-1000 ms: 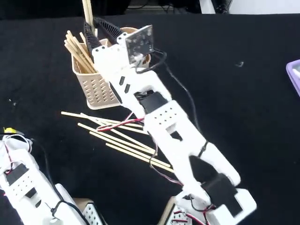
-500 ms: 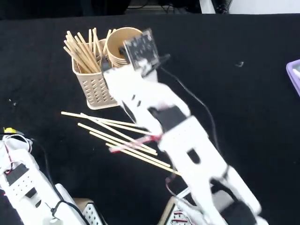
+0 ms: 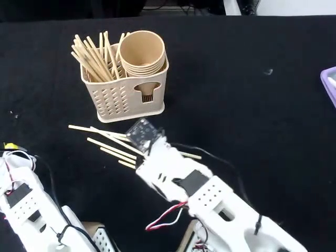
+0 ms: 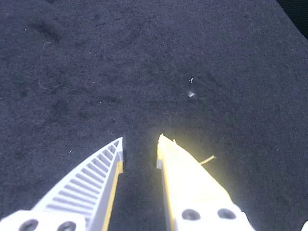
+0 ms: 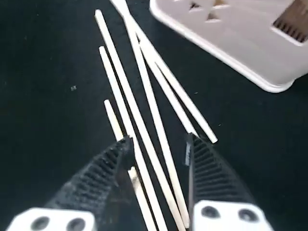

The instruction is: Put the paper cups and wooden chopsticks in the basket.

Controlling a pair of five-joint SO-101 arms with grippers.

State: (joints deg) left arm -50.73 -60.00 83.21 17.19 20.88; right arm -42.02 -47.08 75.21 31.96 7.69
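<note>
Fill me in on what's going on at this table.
Two robot arms are clearing things into a basket. A stack of paper cups and a bundle of chopsticks already stand in it. More loose chopsticks lie on the black cloth in front of the basket. The right hand is open over them, with several running between its fingers and none gripped yet. The left hand hangs over bare cloth, holding nothing.

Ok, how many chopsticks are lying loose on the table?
6 visible chopsticks, fanned out on the table in front of the basket, running under the right gripper; the arm may hide more.
</note>
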